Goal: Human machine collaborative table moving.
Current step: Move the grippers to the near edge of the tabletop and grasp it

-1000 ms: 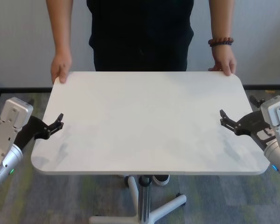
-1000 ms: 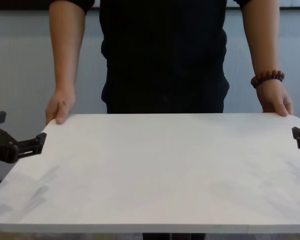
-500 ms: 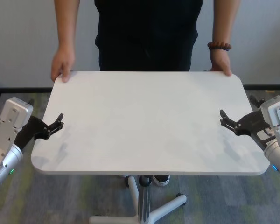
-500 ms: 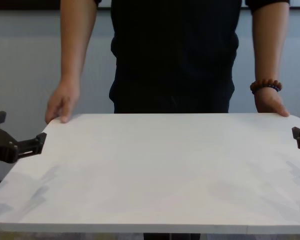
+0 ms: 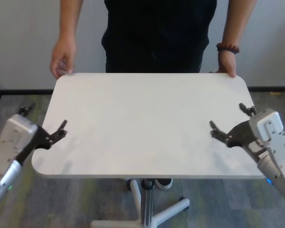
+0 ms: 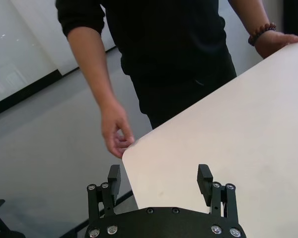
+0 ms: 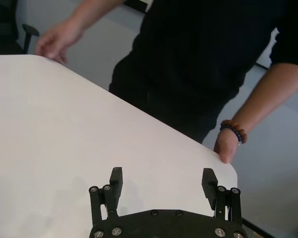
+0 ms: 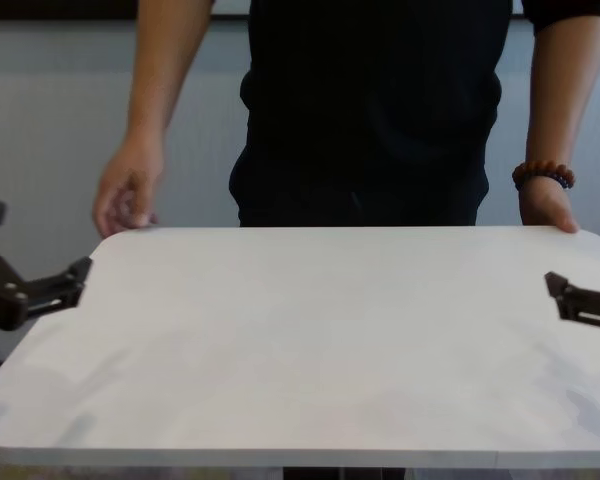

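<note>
The white table (image 5: 142,118) stands on a slim metal pole (image 5: 146,202). The human (image 5: 156,33) in a black shirt stands at its far side. The hand with the beaded bracelet (image 5: 228,47) rests on the far right corner. The other hand (image 5: 61,57) hovers just off the far left corner. My left gripper (image 5: 43,117) is open at the table's left edge, one finger over the top (image 6: 204,177), one outside it. My right gripper (image 5: 230,117) is open above the tabletop's right part (image 7: 49,124), holding nothing.
The table's wheeled base (image 5: 173,209) spreads on grey carpet below the near edge. A pale wall with a dark skirting (image 5: 275,88) runs behind the human. A black chair part (image 7: 29,30) shows beyond the far left corner.
The human's unbraceleted hand has lifted off the far left corner. My right gripper has moved inward over the tabletop. My left arm has shifted a little towards the near side.
</note>
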{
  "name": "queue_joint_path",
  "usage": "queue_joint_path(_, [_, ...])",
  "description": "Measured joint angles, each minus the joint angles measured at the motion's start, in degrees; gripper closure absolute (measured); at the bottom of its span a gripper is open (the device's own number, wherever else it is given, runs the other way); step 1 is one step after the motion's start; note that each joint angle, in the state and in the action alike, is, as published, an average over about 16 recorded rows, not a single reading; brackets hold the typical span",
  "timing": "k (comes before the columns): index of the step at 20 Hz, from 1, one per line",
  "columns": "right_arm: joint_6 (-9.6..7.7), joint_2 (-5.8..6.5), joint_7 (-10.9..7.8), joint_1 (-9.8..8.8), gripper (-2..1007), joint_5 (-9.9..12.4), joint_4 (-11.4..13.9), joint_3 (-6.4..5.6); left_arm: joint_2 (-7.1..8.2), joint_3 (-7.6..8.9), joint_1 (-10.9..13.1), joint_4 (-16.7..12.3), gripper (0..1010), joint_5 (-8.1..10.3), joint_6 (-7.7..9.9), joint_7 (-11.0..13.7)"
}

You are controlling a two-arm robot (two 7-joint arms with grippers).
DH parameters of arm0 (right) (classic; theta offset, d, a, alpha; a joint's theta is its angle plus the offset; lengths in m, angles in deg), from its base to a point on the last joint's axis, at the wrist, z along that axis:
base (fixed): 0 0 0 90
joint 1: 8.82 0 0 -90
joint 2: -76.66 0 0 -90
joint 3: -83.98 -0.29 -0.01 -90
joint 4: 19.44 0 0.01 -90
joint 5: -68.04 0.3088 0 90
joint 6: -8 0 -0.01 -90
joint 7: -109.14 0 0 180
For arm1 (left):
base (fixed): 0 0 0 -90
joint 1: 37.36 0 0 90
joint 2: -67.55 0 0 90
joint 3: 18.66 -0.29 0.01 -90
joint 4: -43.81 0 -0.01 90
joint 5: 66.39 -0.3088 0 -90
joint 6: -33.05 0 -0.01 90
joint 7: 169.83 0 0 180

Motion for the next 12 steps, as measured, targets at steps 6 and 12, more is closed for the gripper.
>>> queue_joint_path(6, [-3.72, 3.07, 1.7, -4.61, 4, -5.48, 7.75, 1.0, 4.51, 3.25, 8.74, -7.86, 10, -2.7, -0.82, -3.53])
queue_joint_path(12, [-9.47, 7.11, 3.58, -9.29, 4, -12.28, 14.78, 2.12, 8.82, 6.1, 17.34, -13.03, 10, -7.25, -1.36, -7.44])
